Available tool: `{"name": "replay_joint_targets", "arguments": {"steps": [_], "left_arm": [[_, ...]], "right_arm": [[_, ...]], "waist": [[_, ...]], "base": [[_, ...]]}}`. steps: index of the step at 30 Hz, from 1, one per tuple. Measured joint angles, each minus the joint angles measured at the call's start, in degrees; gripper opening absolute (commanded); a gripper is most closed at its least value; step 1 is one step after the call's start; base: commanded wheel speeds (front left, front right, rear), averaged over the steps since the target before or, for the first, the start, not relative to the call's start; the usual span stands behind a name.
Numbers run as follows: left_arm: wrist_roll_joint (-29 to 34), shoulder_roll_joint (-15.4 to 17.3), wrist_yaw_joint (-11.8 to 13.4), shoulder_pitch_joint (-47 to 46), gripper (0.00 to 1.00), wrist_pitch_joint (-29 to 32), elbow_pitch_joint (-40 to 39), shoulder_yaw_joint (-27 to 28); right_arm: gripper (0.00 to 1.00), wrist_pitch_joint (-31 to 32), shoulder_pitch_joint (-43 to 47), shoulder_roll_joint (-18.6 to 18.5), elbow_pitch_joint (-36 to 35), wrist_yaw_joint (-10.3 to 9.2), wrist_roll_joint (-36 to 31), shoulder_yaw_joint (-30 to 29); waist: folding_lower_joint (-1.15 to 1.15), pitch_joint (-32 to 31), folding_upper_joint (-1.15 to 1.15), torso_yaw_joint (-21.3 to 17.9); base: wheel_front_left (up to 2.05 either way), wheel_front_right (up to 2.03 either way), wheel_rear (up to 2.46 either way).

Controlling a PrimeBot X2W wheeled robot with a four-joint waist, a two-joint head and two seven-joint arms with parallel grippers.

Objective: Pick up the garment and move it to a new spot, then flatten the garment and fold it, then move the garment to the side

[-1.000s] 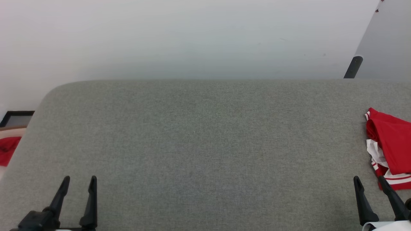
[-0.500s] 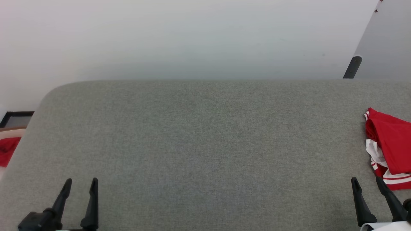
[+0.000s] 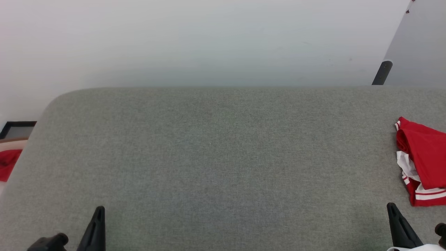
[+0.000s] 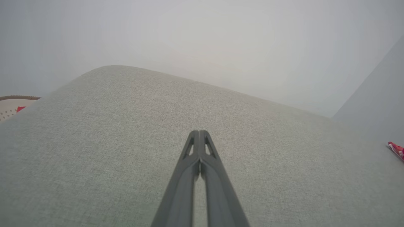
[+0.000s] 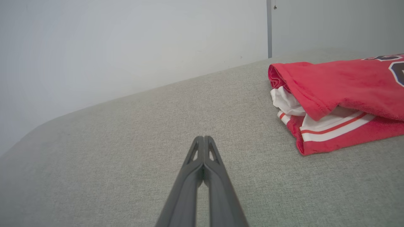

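My left gripper (image 4: 199, 132) and right gripper (image 5: 203, 137) point forward, low over the grey counter (image 3: 223, 146), both pinched closed on nothing; the folded red jersey (image 5: 334, 85) lies near my right gripper, on its right

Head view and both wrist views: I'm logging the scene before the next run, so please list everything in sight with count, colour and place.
padded surface: 1, grey fabric, spans the middle of the head view
garment: 1, red with white and red-white striped trim, folded, at the surface's right edge
small cloth: 1, red, beyond the surface's left edge
frame: 1, black, far left by the wall
post: 1, black, behind the surface at upper right
panel: 1, grey, upper right corner
wall: 1, white, behind the surface
left gripper: 1, dark, fingers closed together, above the surface's near left
right gripper: 1, dark, fingers closed together, near right, apart from the garment
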Motion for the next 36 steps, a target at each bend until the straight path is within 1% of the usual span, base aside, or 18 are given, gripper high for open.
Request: {"name": "replay_joint_targets", "arguments": {"steps": [15,36], "left_arm": [[-13.2,-1.9,0.0,-2.2,0.00,3.6,0.8,0.6],[-28.2,-4.1,0.0,-4.9,0.00,8.1,1.7,1.2]], "right_arm": [[0.00,2.9,-1.5,1.6,0.5,0.00,12.9,-0.9],[0.00,6.2,-4.1,3.5,1.2,0.00,28.1,-2.1]], "waist": [[0.00,0.0,0.00,-0.1],[0.00,0.1,0.00,-0.3]], "base": [[0.00,0.00,0.00],[0.00,0.00,0.00]]}}
